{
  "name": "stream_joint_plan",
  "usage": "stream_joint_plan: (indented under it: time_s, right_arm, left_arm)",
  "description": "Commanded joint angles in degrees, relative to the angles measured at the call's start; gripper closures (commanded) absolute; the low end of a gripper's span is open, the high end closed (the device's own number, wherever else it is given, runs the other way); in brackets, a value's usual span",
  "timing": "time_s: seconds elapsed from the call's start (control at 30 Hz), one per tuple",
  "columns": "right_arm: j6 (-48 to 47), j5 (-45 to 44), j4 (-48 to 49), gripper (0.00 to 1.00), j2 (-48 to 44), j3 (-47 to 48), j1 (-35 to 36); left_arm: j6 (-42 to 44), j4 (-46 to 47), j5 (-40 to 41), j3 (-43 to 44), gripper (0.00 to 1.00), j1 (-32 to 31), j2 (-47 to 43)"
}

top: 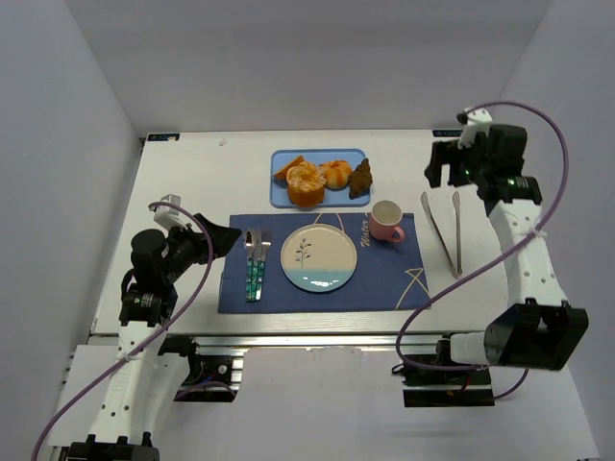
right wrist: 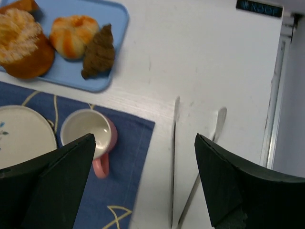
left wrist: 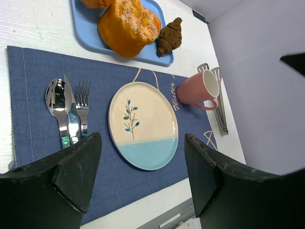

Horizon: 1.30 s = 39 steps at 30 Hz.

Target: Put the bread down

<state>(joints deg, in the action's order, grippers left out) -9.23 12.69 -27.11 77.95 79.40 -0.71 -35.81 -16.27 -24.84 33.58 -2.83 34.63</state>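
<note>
The bread [top: 306, 184], a large golden-orange bun with a lumpy pale top, sits on the blue tray [top: 327, 155] at the back. It also shows in the left wrist view [left wrist: 127, 26] and the right wrist view [right wrist: 21, 43]. The plate [top: 318, 257], cream with a blue band and a leaf sprig, lies bare on the navy placemat [top: 384, 279]. My left gripper [top: 226, 238] is open and empty, left of the placemat, apart from the bread. My right gripper [top: 444, 165] is open and empty at the back right, above the metal tongs [top: 447, 230].
On the tray beside the bread lie a smaller orange bun [top: 336, 173], a brown croissant [top: 361, 179] and a tan slice [top: 288, 168]. A pink mug [top: 386, 221] stands right of the plate. A spoon, knife and fork [top: 256, 259] lie left of it.
</note>
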Motion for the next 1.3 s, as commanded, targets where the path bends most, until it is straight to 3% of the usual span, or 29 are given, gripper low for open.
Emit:
stream_joint_plan:
  time_s: [0.0, 0.17, 0.27, 0.5, 0.57, 0.63, 0.67, 0.9, 1.27]
  right_arm:
    - [-2.8, 5.3, 1.3, 0.11, -5.7, -7.5, -5.5]
    - [-2.0, -0.9, 11.0, 0.16, -10.9, -19.8, -14.3]
    - [-6.0, -2.8, 14.5, 0.27, -11.2, -27.4, -17.8]
    - [-12.6, 4.9, 4.9, 0.38, -3.0, -27.8, -23.8]
    - [-15.0, 6.2, 3.3, 0.33, 0.3, -27.4, -24.0]
    - [-16.5, 6.7, 2.6, 0.14, 2.4, -27.1, -24.0]
    - [-17.9, 7.3, 2.8, 0.11, 4.1, -27.4, -23.9]
    - [-22.5, 6.6, 5.0, 0.10, 11.1, -27.7, -21.4]
    - [-19.4, 3.5, 11.7, 0.11, 16.0, -27.3, -16.2]
  left_arm:
    - [0.6, 1.8, -1.6, 0.0, 0.20, -0.2, -0.5]
    - [1.5, 1.8, -1.7, 0.0, 0.20, -0.2, -0.5]
    - [1.5, 2.4, -1.8, -0.5, 0.20, -0.1, -0.9]
    - [0.8, 3.8, -1.9, -3.8, 0.20, -0.2, -3.0]
    - [1.0, 4.0, -2.3, -4.4, 0.20, -0.2, -2.6]
    - [1.5, 3.9, -2.7, -4.4, 0.20, -0.2, -2.2]
    - [1.9, 3.7, -2.7, -4.3, 0.20, -0.1, -1.8]
    - [2.6, 4.1, -2.9, -4.6, 0.20, -0.2, -0.1]
    - [2.0, 7.7, -3.9, -4.7, 0.20, -0.2, 5.1]
